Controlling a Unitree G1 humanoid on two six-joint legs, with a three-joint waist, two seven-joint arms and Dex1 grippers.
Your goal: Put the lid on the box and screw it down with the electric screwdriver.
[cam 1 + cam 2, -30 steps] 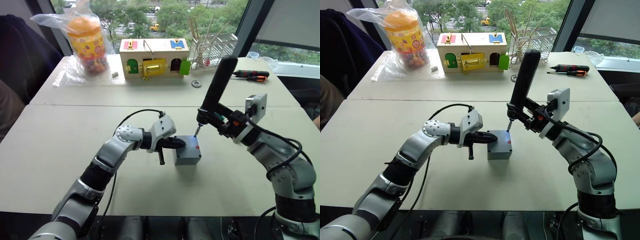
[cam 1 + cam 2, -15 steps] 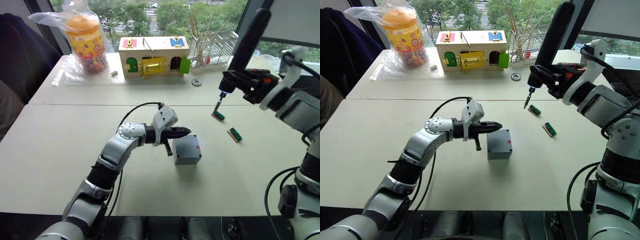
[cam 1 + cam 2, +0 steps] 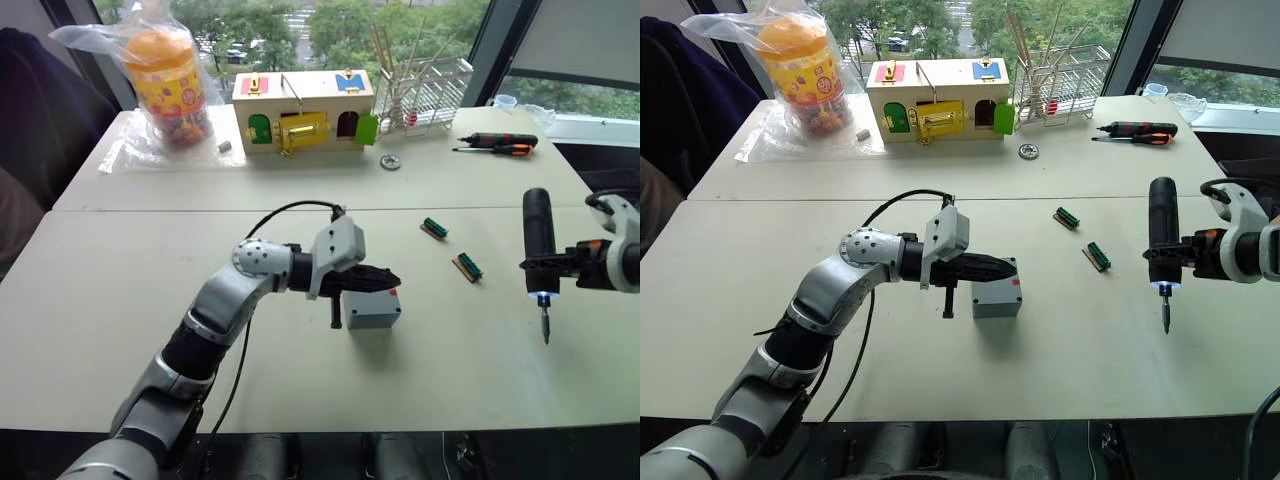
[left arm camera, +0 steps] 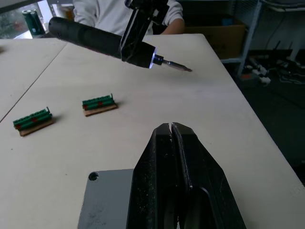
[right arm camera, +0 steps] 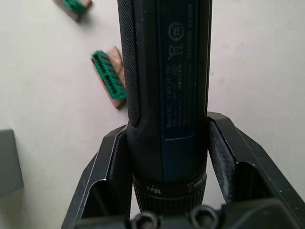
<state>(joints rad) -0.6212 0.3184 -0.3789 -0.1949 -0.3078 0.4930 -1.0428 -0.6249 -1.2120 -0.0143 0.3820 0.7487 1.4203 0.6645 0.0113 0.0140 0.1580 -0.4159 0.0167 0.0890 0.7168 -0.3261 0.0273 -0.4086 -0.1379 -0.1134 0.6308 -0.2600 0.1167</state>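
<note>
My left fingers are pressed together, clenched on nothing, and lie over the top of the box, which sits directly beneath them on the table; the lid is already on the box, one corner screw hole showing beside my fingers. My right fingers clamp the electric screwdriver around its thick barrel, holding it nearly level above the table with its bit pointing toward my side, well apart from the box. Between my two sets of fingers lie two small green connector blocks. Farther off stand a wooden lock box, a bagged candy jar and hand screwdrivers.
</note>
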